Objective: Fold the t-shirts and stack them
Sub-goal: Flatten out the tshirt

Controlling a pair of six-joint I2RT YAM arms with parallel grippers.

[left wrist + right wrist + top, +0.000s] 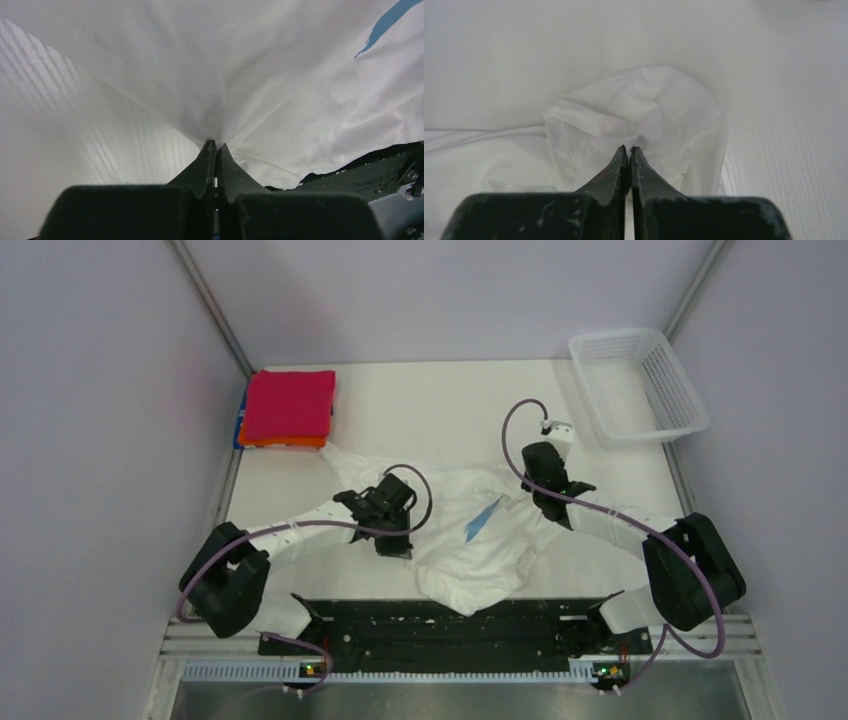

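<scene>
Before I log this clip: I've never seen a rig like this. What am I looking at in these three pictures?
Two robot arms are bolted at the near edge of a white table. The wide picture looks down from above and behind them, with the left arm on the left and the right arm on the right. The other two pictures come from a camera on each wrist, looking along that arm's own fingers.

On the table lie a crumpled white shirt with a blue mark, a folded stack with crimson on top at the far left, and a mesh basket at the far right.

The left gripper is shut on the white shirt. The right gripper pinches another bunch of it.
</scene>
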